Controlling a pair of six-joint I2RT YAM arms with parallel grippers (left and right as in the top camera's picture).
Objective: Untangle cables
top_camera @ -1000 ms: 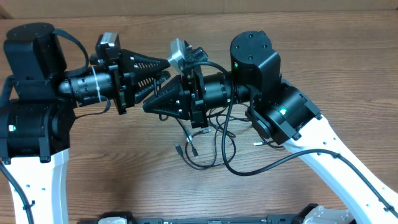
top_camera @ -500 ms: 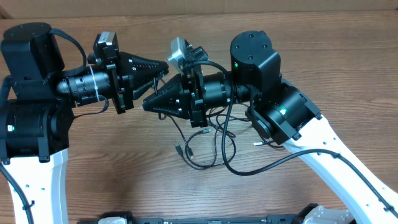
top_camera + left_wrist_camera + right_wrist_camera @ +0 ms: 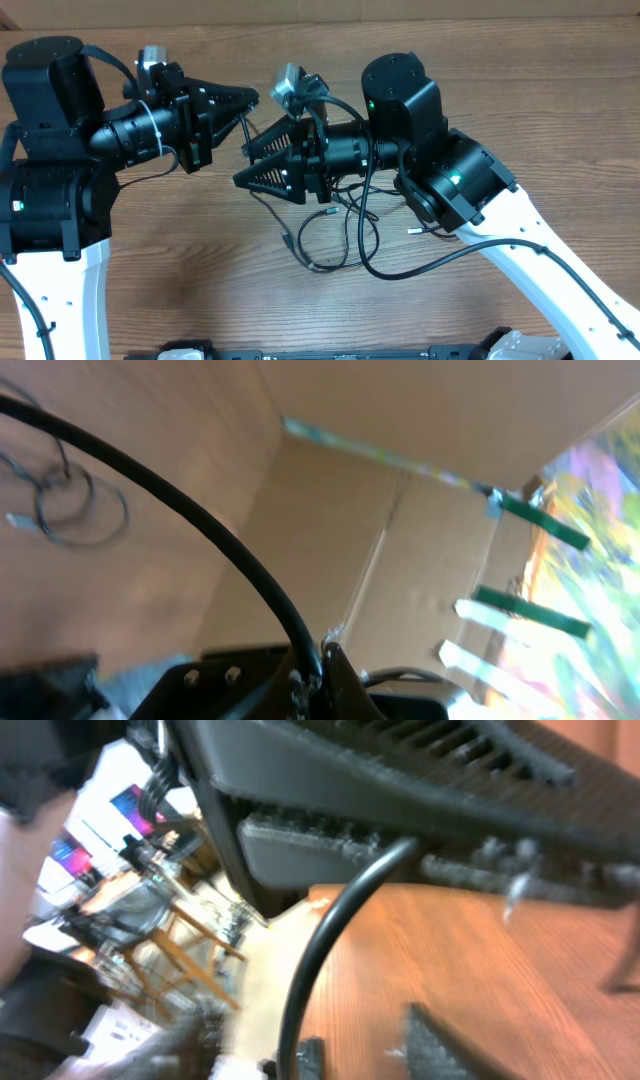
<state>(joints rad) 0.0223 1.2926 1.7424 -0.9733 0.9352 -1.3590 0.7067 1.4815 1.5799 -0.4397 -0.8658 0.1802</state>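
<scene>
Both arms reach level toward each other above the surface (image 3: 560, 90). The left pincer (image 3: 250, 98) is pressed together on one of the cables (image 3: 325, 213). The right pincer (image 3: 243, 165), just nearer, stands spread.

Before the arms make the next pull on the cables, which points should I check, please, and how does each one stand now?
1. Left hand grips a cable: ok. The left wrist view shows it shut on the cable.
2. Right hand is open: ok. Its fingers stand apart.
3. Right hand is clear of every cable: cannot tell. A black cable runs close to it in the right wrist view.
4. Hands do not touch: ok from overhead, but they are close together.
5. Loose cables are separated: not ok. They lie looped together on the table.
</scene>
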